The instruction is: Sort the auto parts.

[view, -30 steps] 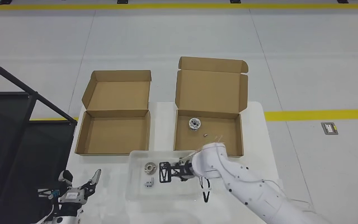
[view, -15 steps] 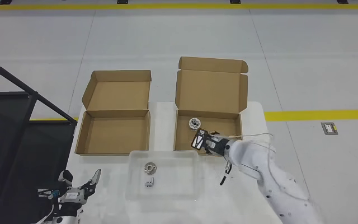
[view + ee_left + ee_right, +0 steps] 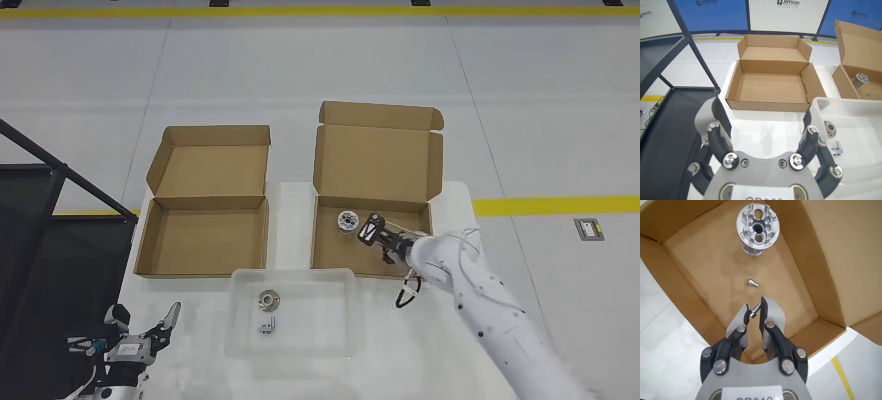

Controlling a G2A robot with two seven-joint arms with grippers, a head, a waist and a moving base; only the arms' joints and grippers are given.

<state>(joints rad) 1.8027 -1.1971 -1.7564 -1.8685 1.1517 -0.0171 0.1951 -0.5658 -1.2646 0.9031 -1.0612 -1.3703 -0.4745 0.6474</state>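
My right gripper (image 3: 755, 307) hangs over the open right cardboard box (image 3: 400, 255), shut on a small silver bolt (image 3: 754, 311). From above, the gripper (image 3: 372, 230) is seen inside the box's outline. On the box floor (image 3: 791, 275) lie a metal spool-like hub (image 3: 758, 236) and another small bolt (image 3: 753, 283). The clear plastic tray (image 3: 340, 340) holds a round flange (image 3: 268, 298) and a small bracket (image 3: 266, 326). My left gripper (image 3: 761, 111) is open and holds nothing, low at the table's front left corner, beside the tray.
The left cardboard box (image 3: 205, 240) stands open with nothing in it, behind the tray. A black metal rack (image 3: 40, 250) stands just left of the table, close to my left gripper. White table surface shows between the boxes and the tray.
My right arm has swung from the clear tray back to the right box, carrying the small bolt. The left arm has not moved.
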